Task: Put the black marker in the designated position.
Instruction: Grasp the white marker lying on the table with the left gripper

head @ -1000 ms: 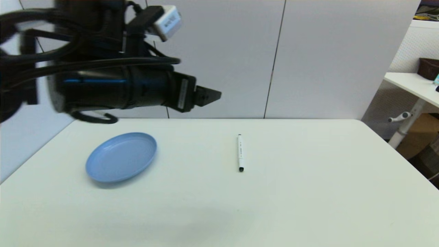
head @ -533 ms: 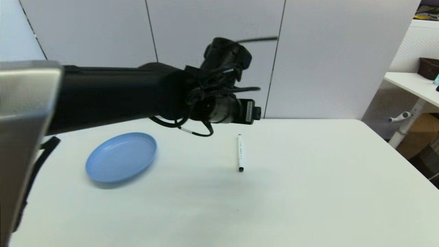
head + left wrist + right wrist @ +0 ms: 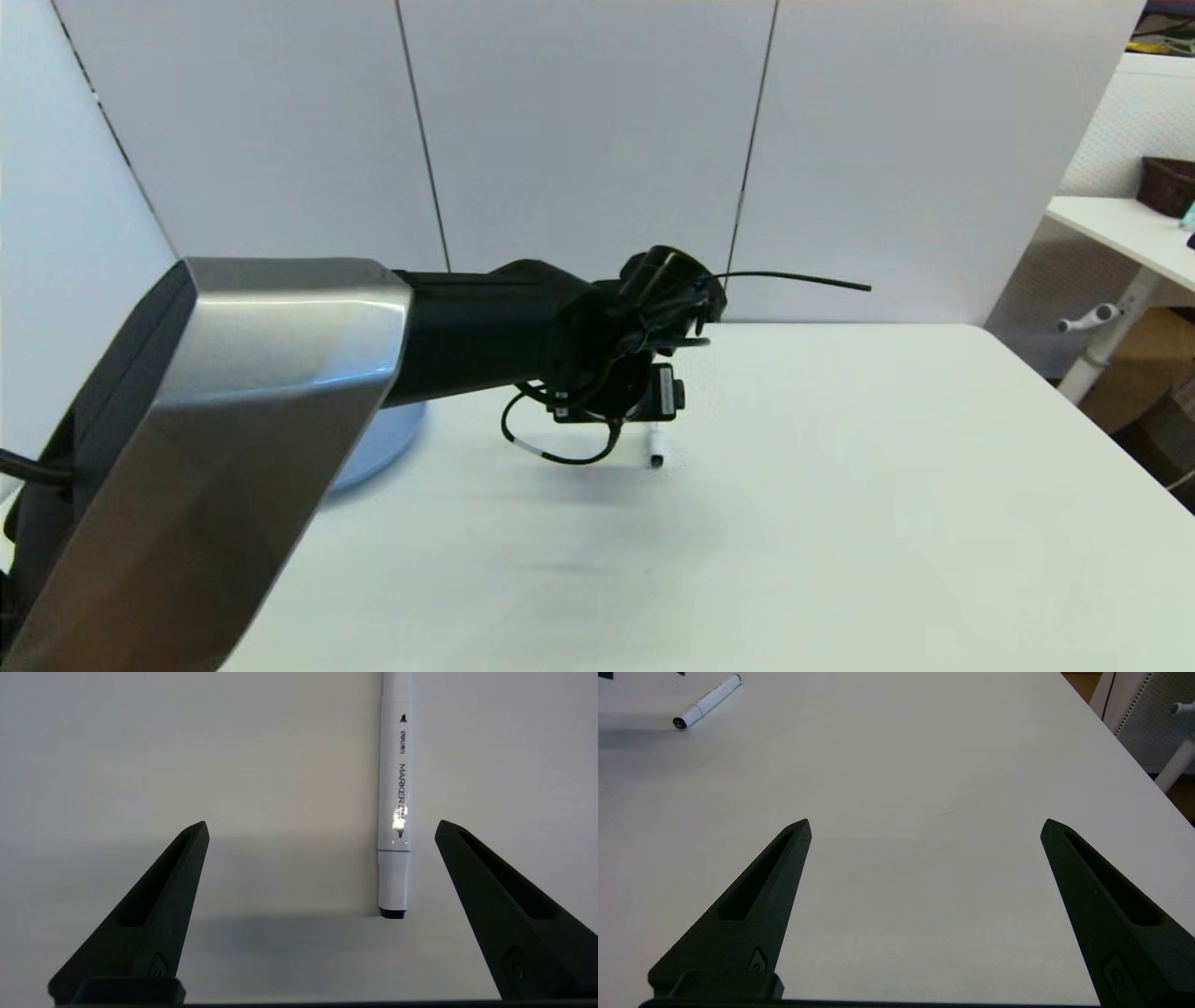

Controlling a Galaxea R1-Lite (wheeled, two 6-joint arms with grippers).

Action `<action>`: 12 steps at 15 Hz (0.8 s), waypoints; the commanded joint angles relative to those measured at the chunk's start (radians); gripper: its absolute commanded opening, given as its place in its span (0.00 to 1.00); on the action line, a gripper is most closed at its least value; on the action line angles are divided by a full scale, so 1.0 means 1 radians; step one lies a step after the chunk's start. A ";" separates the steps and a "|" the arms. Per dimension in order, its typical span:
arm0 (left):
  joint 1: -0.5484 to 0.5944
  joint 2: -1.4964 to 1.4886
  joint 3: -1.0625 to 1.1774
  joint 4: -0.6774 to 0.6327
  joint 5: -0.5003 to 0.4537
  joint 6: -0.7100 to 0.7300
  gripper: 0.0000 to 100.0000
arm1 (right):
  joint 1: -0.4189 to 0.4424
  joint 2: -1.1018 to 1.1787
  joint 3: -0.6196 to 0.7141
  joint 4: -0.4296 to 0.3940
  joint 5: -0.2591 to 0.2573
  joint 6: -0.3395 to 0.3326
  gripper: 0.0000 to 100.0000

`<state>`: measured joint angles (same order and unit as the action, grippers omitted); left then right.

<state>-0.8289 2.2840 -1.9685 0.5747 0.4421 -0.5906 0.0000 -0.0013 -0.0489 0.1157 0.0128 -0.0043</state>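
The black marker [image 3: 395, 812], a slim white barrel with black tips, lies flat on the white table. In the head view only its near tip [image 3: 656, 457] shows below my left wrist [image 3: 616, 373]. My left gripper [image 3: 321, 828] hovers open just above it. The marker lies between the fingers, closer to one fingertip [image 3: 441, 826], and touches neither. My right gripper [image 3: 924, 823] is open and empty, low over bare table, with the marker [image 3: 707, 701] far off. Nothing on the tabletop marks the designated position.
A blue plate [image 3: 378, 453] sits on the table's left, mostly hidden behind my left arm [image 3: 280, 401]. The table's right edge [image 3: 1074, 411] drops off toward a second white desk [image 3: 1120, 233] and a white stand.
My left arm has swung down and toward the table's middle, bringing its gripper over the marker and covering most of the plate. The marker has not moved.
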 commanded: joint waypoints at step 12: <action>-0.038 0.114 -0.004 -0.262 0.006 0.157 1.00 | 0.000 0.001 0.000 0.001 0.001 0.000 1.00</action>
<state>-0.8664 2.3823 -1.9723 0.3160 0.4440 -0.4353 0.0000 -0.0013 -0.0489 0.1160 0.0130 -0.0032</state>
